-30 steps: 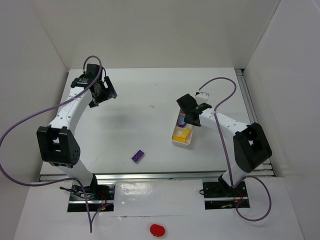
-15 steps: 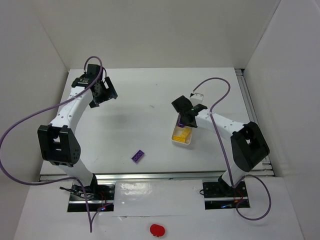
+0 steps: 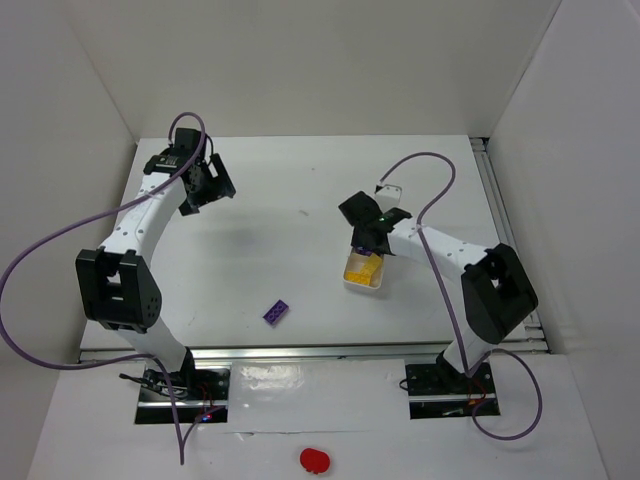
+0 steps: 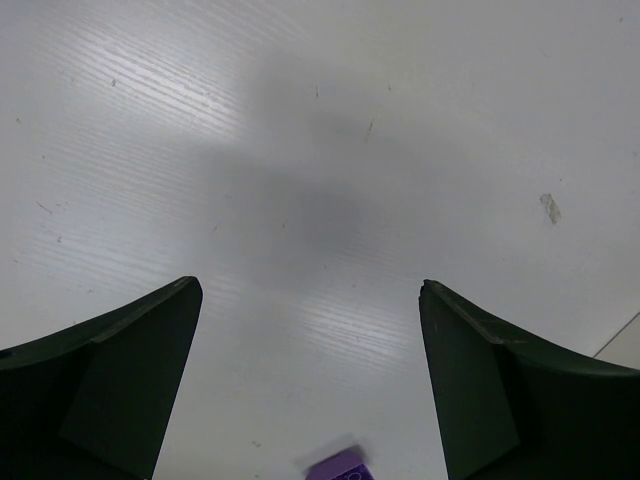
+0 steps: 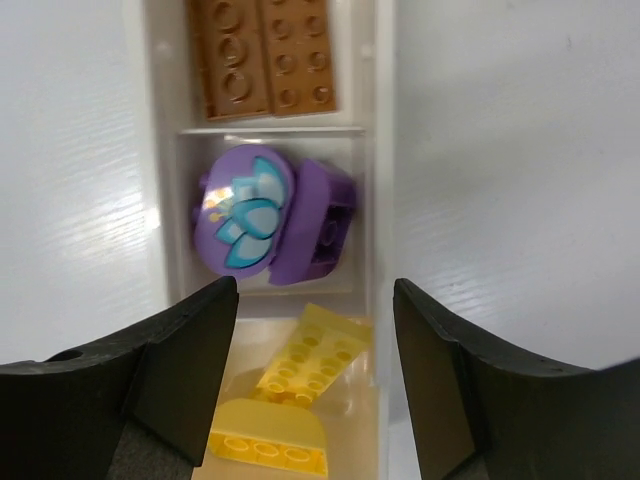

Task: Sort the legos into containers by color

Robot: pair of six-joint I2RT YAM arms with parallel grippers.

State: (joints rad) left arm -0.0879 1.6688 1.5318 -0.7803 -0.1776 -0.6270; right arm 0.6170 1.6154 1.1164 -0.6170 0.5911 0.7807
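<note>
loose purple brick (image 3: 278,312) on table (image 3: 300,200): likely light, stiff, slick; pinch across long sides. right gripper (image 5: 315,305) spread empty over tray (image 5: 378,100), left gripper (image 4: 310,330) spread too.

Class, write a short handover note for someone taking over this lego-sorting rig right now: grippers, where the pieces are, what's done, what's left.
Left gripper: open, empty, over the table at its far left.
Right gripper: open, empty, above the tray.
Done: brown bricks in one compartment, purple pieces in the middle one, yellow bricks in the one nearest the arm bases.
Left: one loose purple brick lies on the table near the front edge; it likely belongs in the middle compartment.
</note>
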